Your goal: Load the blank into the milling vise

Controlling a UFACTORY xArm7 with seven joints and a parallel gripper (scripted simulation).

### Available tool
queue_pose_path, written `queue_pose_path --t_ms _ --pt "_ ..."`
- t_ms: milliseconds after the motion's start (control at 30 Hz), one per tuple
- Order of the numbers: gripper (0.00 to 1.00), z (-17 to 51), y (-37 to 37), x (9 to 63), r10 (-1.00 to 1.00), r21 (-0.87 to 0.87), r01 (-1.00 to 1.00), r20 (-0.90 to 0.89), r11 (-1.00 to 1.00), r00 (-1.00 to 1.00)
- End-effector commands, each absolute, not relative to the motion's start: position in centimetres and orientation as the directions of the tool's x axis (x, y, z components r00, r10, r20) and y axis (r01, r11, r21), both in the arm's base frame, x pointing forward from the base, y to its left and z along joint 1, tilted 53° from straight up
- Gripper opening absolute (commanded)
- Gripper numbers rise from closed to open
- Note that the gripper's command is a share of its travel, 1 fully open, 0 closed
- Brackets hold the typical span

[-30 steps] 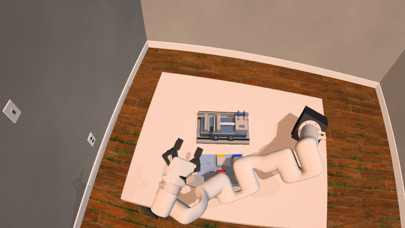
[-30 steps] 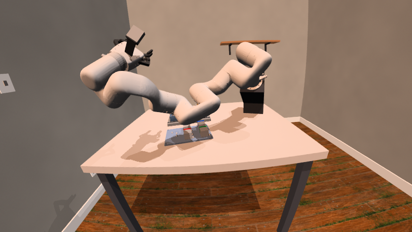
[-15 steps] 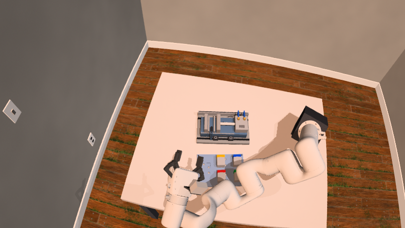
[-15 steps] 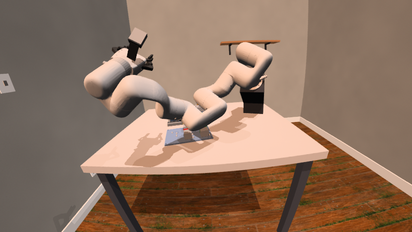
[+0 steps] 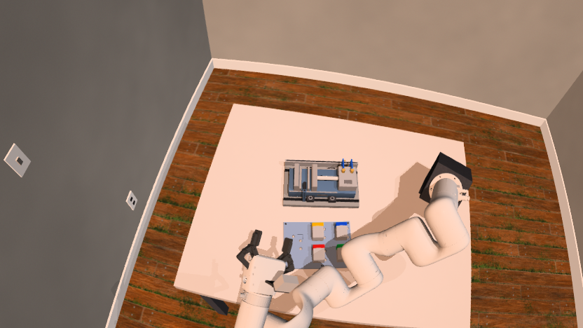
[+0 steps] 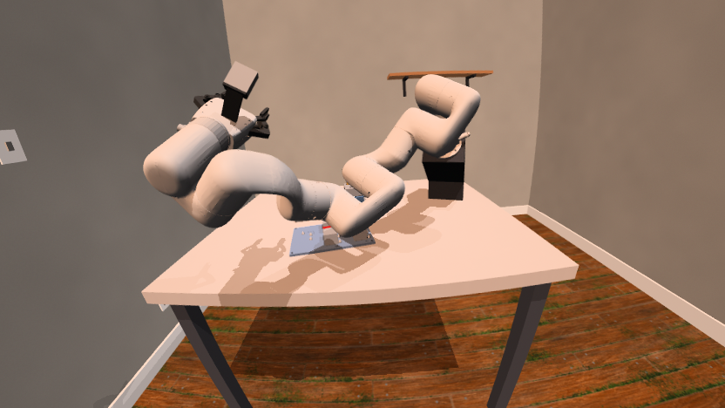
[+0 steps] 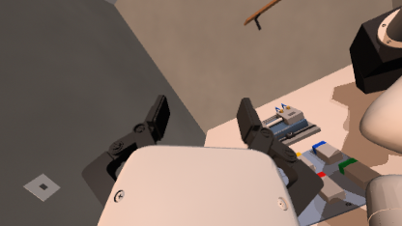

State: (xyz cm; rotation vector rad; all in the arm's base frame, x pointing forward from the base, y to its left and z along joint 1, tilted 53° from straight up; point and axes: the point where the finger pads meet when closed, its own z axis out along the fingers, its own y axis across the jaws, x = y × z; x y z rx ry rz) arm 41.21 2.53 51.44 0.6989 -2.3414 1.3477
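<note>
Green-ended block (image 5: 340, 253) (image 7: 358, 172) sits on the blue-grey plate (image 5: 299, 261) (image 6: 305, 244) (image 7: 338, 211) on the bench (image 5: 244, 142) (image 6: 456, 274) (image 7: 219, 137), partly hidden by the arm in the top view. Red, yellow and blue-ended blocks share that plate. The hand (image 5: 272, 237) (image 6: 233, 107) (image 7: 203, 105) is wide open, gripping nothing, raised well above the bench. The vise (image 5: 347, 179) (image 7: 290, 116) stands apart from the plate, with no block between its jaws.

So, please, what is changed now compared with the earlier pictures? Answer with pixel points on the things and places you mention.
In the top view, the pincer (image 5: 272, 236) (image 6: 231, 105) (image 7: 203, 105) moved away from the milling vise (image 5: 347, 176) (image 7: 292, 129); in the exterior view, it sank. Nothing was gripped or released: it stayed open. The vise and infeed plate (image 5: 293, 258) (image 6: 302, 247) (image 7: 316, 212) stayed put.
</note>
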Motion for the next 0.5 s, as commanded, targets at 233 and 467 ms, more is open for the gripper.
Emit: queue_pose_path --t_ms 233,467 --pt "1.00 50.1 2.6 40.6 -0.207 -0.683 -0.524 0.494 0.508 -0.844" --pt "1.00 48.1 2.5 39.7 -0.150 -0.651 -0.446 0.458 0.615 -0.876"
